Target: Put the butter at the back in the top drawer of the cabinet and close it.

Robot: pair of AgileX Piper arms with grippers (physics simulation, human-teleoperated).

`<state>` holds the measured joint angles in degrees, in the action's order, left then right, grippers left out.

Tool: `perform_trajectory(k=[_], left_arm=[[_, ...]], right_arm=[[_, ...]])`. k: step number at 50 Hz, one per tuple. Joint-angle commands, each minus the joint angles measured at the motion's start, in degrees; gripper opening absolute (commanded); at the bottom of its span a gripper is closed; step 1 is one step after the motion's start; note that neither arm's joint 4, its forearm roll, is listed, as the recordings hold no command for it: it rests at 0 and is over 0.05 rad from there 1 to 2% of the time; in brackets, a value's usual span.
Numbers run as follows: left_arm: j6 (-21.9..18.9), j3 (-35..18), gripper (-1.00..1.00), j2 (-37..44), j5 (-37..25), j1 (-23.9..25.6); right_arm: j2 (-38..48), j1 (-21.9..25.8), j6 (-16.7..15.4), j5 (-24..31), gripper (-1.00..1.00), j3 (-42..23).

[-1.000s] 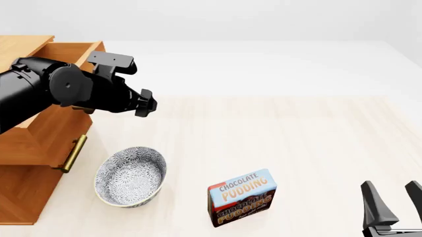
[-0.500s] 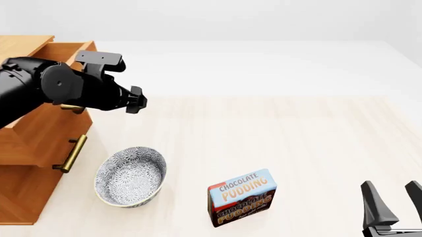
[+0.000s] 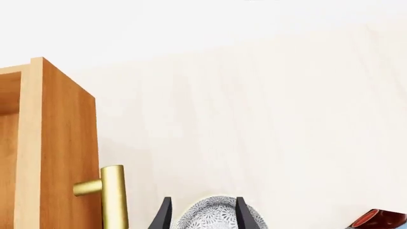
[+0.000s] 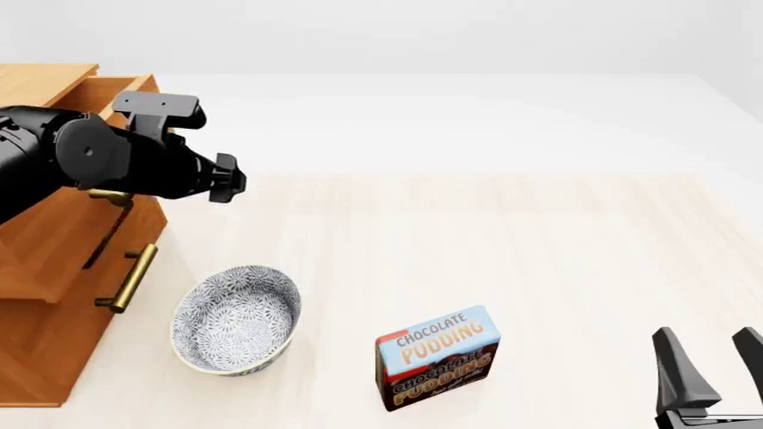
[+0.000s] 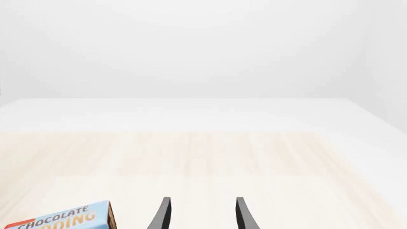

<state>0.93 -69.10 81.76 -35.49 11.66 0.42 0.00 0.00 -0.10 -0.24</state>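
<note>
The butter is out of view. The cabinet (image 4: 48,357) stands at the table's left edge. Its top drawer (image 4: 134,88) sticks out a short way, its inside hidden. My left arm lies across the drawer front and hides its own fingers in the front view. In the left wrist view, the drawer front (image 3: 66,143) is close beside my left gripper (image 3: 202,215). Its brass handle (image 3: 114,198) sits just off one finger. The gripper is open and holds nothing. My right gripper (image 4: 716,368) (image 5: 202,214) is open and empty, low at the table's near right.
A patterned bowl (image 4: 235,317) (image 3: 213,215) sits on the table in front of the cabinet. The Chocolate Pudding box (image 4: 438,356) (image 5: 57,220) stands upright to its right. A lower drawer's brass handle (image 4: 129,277) juts toward the bowl.
The top drawer has slid further into the cabinet, and my left arm has moved left with it. The right gripper, bowl and pudding box have not moved.
</note>
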Motion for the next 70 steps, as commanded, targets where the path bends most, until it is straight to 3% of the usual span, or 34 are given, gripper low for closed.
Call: perform_trajectory(k=[1, 18, 19, 30, 70], left_arm=[[-0.02, 0.65, 1.0, 0.16, 0.6, -2.03], [1.01, 1.61, 1.0, 1.39, 1.67, -4.13], [0.33, 2.87, 1.0, 1.99, 3.52, -8.25], [-1.31, 3.6, 1.0, 1.55, 4.44, -11.32], [-3.12, 5.97, 1.0, 0.1, 6.89, -17.05]], right_arm=[[0.0, 0.0, 0.0, 0.0, 1.0, 0.0], [0.0, 0.0, 0.0, 0.0, 1.0, 0.0], [0.0, 0.0, 0.0, 0.0, 1.0, 0.0], [0.0, 0.0, 0.0, 0.0, 1.0, 0.0], [0.0, 0.0, 0.0, 0.0, 1.0, 0.0]])
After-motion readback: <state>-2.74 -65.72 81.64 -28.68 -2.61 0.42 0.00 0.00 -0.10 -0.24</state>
